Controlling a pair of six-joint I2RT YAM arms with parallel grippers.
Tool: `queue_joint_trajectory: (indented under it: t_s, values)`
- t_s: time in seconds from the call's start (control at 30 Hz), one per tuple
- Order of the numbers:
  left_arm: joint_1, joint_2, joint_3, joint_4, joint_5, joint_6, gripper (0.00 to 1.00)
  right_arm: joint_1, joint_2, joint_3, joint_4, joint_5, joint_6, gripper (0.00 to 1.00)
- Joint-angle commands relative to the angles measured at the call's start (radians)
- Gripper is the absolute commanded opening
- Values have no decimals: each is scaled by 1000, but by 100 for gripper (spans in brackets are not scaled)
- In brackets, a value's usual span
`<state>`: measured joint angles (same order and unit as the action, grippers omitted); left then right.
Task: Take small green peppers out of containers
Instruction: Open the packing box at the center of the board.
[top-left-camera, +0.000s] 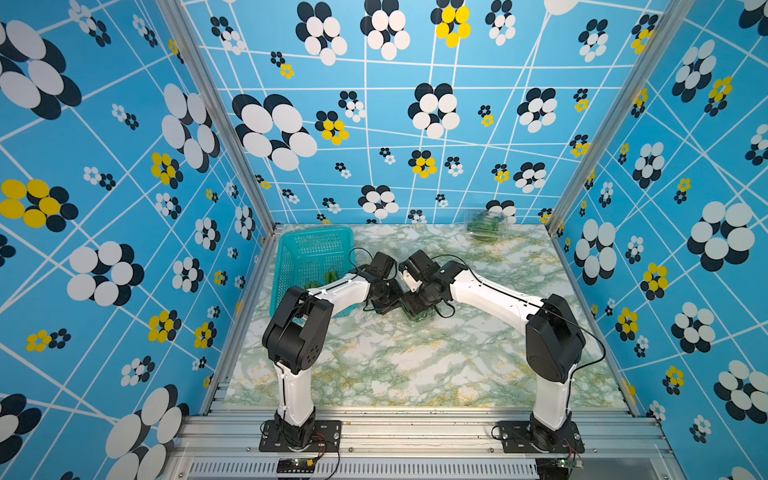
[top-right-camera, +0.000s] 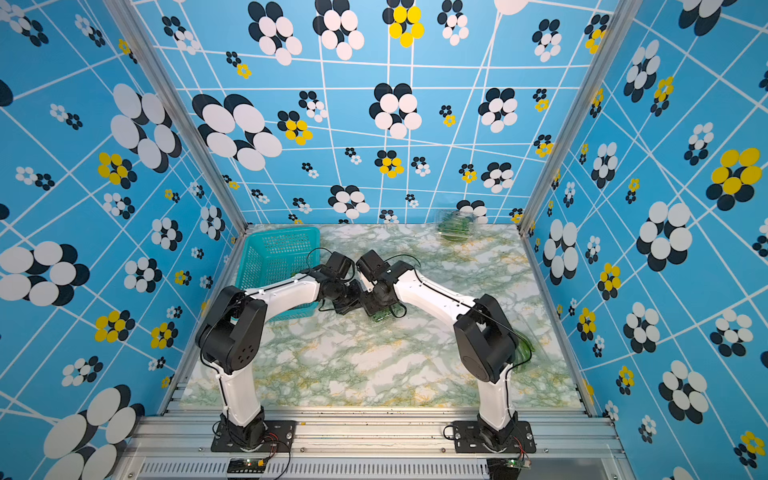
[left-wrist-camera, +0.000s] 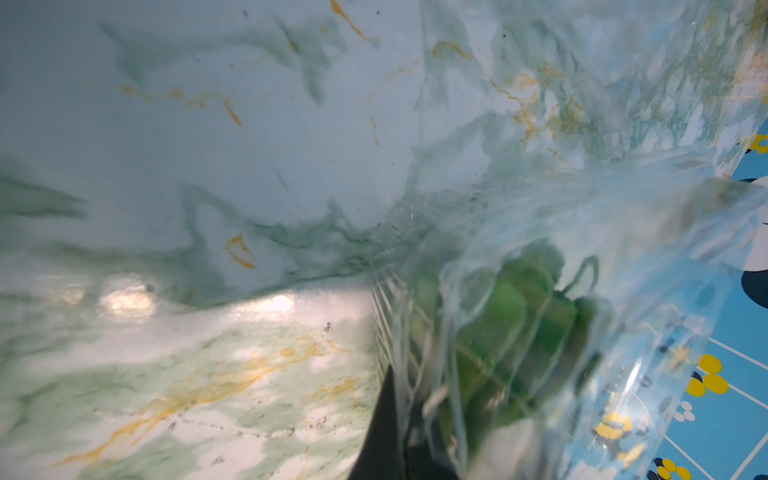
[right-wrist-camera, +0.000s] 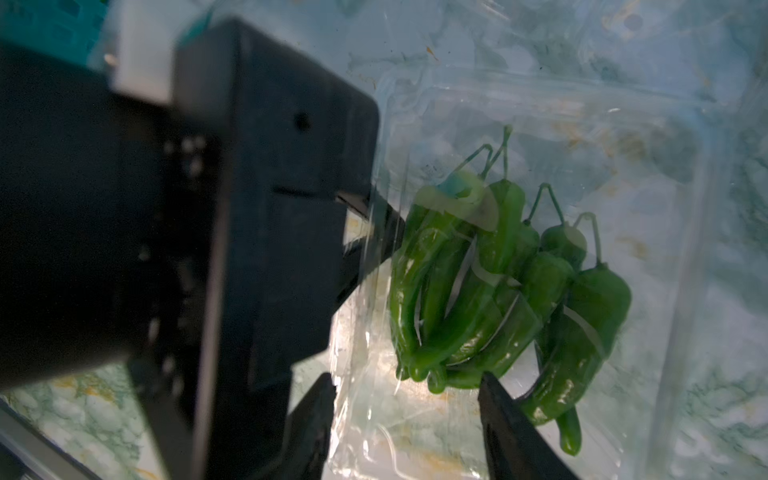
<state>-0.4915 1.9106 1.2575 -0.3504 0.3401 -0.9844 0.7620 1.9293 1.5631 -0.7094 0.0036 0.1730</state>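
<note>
The green-veined marble tabletop (top-left-camera: 415, 365) fills the lower middle of both top views. At its upper left corner stands a teal perforated basket (top-left-camera: 311, 253) with a few small green peppers (top-left-camera: 322, 279) on its floor, partly hidden by the left arm. Of the clear clamshell containers, the far one (top-left-camera: 484, 224) sits against the back wall, upper right of the tabletop, and green shows through its plastic. The middle one (top-left-camera: 419, 318) lies at the centre under both wrists. A third (top-right-camera: 524, 347) appears in only one top view, at the right edge behind the right arm's elbow; its contents are unclear. Only the wrist views show the middle container's load: a bunch of glossy peppers (right-wrist-camera: 490, 291) with thin stems, lying inside under crinkled film. The left gripper (left-wrist-camera: 399, 419) has its jaws together, pinching that container's thin plastic edge. The right gripper (right-wrist-camera: 409, 415) has its jaws apart, with the plastic and the pepper tips between its black fingers (right-wrist-camera: 511, 424), not clamped.
</note>
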Motion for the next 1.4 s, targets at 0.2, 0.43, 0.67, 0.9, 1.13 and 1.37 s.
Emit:
queue_joint_trajectory:
  t_s: [0.2, 0.43, 0.67, 0.9, 1.13, 1.37]
  values:
    - [-5, 27, -13, 28, 8, -11, 3, 19, 11, -72, 64, 84, 48, 57]
    - [-6, 25, -22, 36, 10, -14, 3, 33, 19, -80, 83, 109, 62, 57]
    - [-6, 17, -35, 57, 15, -23, 3, 62, 50, -65, 55, 206, 69, 58]
    - [-6, 13, -47, 77, 25, -30, 3, 93, 86, -68, 60, 311, 70, 57]
    - [-6, 13, -58, 90, 28, -34, 3, 105, 91, -70, 53, 394, 64, 43]
    - [-5, 27, -53, 97, 35, -34, 3, 108, 101, -91, 59, 385, 69, 8]
